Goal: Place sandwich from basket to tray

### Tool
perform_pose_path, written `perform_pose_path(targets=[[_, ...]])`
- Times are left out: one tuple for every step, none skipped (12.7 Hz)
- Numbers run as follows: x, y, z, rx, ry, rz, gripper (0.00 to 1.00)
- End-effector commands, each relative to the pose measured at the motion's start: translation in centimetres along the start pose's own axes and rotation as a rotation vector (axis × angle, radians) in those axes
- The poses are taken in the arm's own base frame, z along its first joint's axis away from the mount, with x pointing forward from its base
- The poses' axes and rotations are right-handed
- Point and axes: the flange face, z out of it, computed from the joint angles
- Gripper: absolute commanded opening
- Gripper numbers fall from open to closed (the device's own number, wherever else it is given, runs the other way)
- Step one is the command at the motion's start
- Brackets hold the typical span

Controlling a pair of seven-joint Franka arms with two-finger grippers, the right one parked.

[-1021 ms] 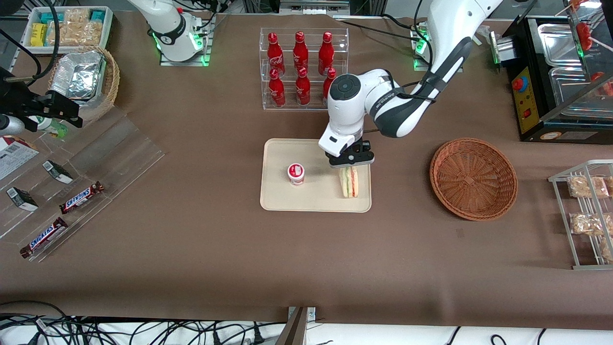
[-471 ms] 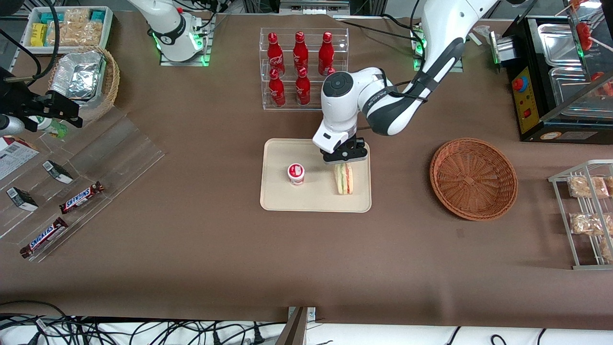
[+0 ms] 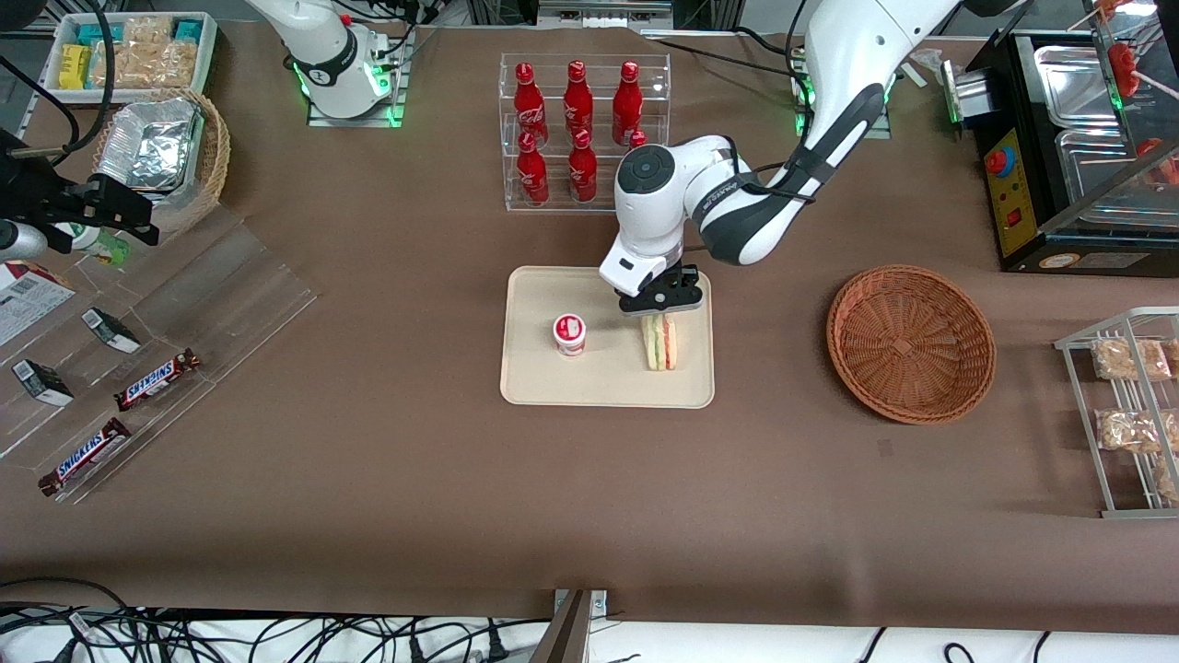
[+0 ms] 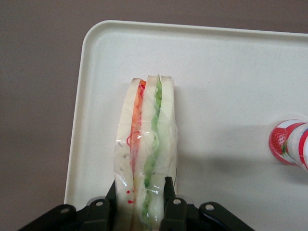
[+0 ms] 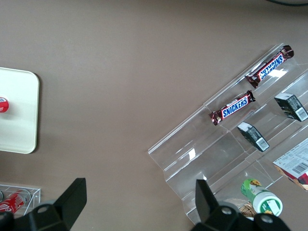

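Brown cloth covers the whole table point(image 3: 368, 479); cables run across the front view from its left edge. At about 10 o'clock sits a light wicker basket of foil containers point(image 3: 157, 152), and at about 9 o'clock a clear stepped display point(image 3: 175, 304) carries two Snickers bars point(image 3: 157, 379) — neither belongs to the task. At 12 o'clock a clear rack holds red cola bottles point(image 3: 577, 129). Just below centre of that rack lies the tray point(image 3: 543, 382), holding a small strawberry yogurt cup point(image 3: 569, 333) and the sandwich point(image 3: 659, 343). The sandwich stands on edge on the tray, near the rim toward the working arm's end, well apart from the cup; its red and green filling faces up in the wrist view. The gripper point(image 3: 658, 304) is directly above the sandwich's end farther from the front camera, fingers point(image 4: 168, 192) clamped on the wrapped bread from both sides — probably what keeps the wedge upright. Judgement: transfer is nearly done; what remains is letting go and lifting clear, and the wedge may tip onto its flat face once let go. At 3 o'clock the basket point(image 3: 910, 343) lies with nothing in it, and nearer the edge a wire rack point(image 3: 1119, 414) holds crumbly snack packets point(image 3: 1128, 359).
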Motion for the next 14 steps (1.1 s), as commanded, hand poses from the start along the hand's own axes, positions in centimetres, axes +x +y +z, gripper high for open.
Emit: perform_pose_path(targets=[[0.3, 0.2, -0.1, 0.014, 0.021, 0.004, 0.71], [0.2, 0.2, 0.1, 0.016, 0.018, 0.004, 0.87], [0.2, 0.1, 0.3, 0.019, 0.016, 0.003, 0.98], [0.3, 0.2, 0.1, 0.017, 0.019, 0.004, 1.0], [0.4, 0.2, 0.0, 0.016, 0.019, -0.002, 1.0], [0.9, 0.0, -0.4, 0.011, 0.026, -0.014, 1.0], [1.5, -0.2, -1.2, 0.001, 0.031, -0.029, 1.0], [2.4, -0.3, -2.8, -0.012, 0.046, -0.05, 1.0], [3.3, -0.4, -4.1, 0.005, 0.037, -0.079, 1.0], [4.8, -0.4, -6.3, 0.019, 0.025, -0.113, 1.0], [6.0, -0.6, -8.3, 0.03, 0.005, -0.147, 1.0], [6.9, -0.7, -10.1, 0.02, -0.013, -0.146, 1.0], [7.7, -0.8, -11.9, 0.001, -0.042, -0.138, 1.0], [8.7, -1.3, -13.6, -0.003, -0.062, -0.133, 1.0]])
